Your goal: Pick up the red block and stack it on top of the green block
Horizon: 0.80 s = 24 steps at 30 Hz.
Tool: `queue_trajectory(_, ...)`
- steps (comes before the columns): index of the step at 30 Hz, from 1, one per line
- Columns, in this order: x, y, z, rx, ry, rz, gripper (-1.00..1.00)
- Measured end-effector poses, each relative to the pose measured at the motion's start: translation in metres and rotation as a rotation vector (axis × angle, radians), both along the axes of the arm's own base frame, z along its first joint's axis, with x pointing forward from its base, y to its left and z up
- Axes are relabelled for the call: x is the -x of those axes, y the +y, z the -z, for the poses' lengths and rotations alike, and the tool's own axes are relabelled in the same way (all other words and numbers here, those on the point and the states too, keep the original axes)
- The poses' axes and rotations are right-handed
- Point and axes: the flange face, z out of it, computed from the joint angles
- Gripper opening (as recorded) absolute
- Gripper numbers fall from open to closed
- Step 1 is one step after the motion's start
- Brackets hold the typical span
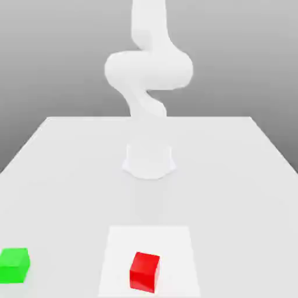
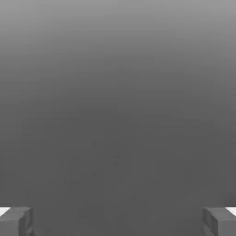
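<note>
Currently, red block (image 1: 144, 272) sits on a pale square patch (image 1: 119, 256) of the table (image 1: 75, 192), by the table edge nearest the exterior view. Block lies a little to the exterior view's left of the patch's middle line at its base, turned slightly askew to the patch's sides, one upright face and part of a second visible along with the top. Nothing stacked on it.

Green block (image 1: 14, 266) on the table too, off the patch, well apart from the red one, toward the near corner on the exterior view's left. Its top is bare. The two blocks are not touching.

Arm (image 1: 149, 70) white, its base (image 1: 149, 160) standing on the table between the far edge and the patch, roughly midway between the side edges. From there it rises, bends across, and runs up out of the exterior view's top.

Gripper (image 2: 118, 222) in the hand view: released, its two fingers spread wide, one well apart from the other. Plain grey between them, no block in the grasp.
</note>
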Motion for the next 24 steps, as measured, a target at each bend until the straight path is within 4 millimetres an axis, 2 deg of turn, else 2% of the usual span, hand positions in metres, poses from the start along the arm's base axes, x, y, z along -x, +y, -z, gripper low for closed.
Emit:
queue_trajectory(3, -0.037, -0.001, 0.053, -0.009, 0.093, 0.026, 0.0)
queue_trajectory(6, -0.066, -0.002, 0.108, -0.019, 0.183, 0.05, 0.0)
queue_trajectory(12, -0.101, -0.005, 0.224, -0.039, 0.36, 0.099, 0.0)
queue_trajectory(18, -0.107, -0.008, 0.342, -0.061, 0.536, 0.149, 0.0)
queue_trajectory(24, -0.086, -0.008, 0.454, -0.083, 0.702, 0.194, 0.0)
